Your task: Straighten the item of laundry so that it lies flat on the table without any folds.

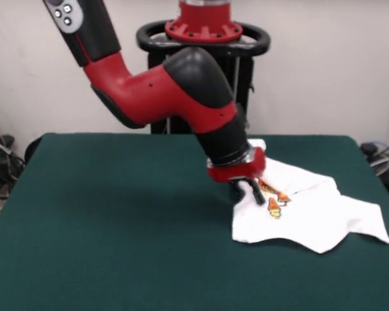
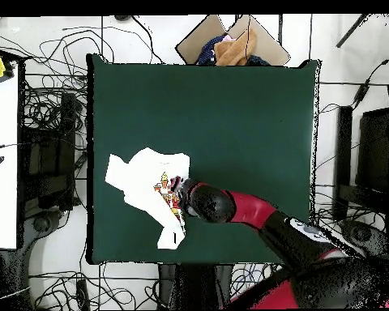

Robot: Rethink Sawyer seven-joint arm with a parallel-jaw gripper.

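The white T-shirt [image 1: 314, 217] lies crumpled on the dark green table [image 1: 117, 220], at its right side in the front view. Folds run across it and one sleeve points right. Orange and red cartoon prints show near its left edge. My gripper [image 1: 247, 192] is a little above the table at that left edge, beside the prints, with the arm slanting in from the upper left. In the overhead view the shirt [image 2: 141, 180] lies near the left edge of the table [image 2: 230, 113], and the gripper [image 2: 180, 197] sits over its right part. The wrist hides the cloth under it.
The robot's pedestal [image 1: 204, 39] stands behind the table. In the overhead view a cardboard box with clothes [image 2: 230, 44] sits beyond the far table edge. Cables [image 2: 44, 121] lie on the floor at the left, beside a white bench [image 2: 2, 162].
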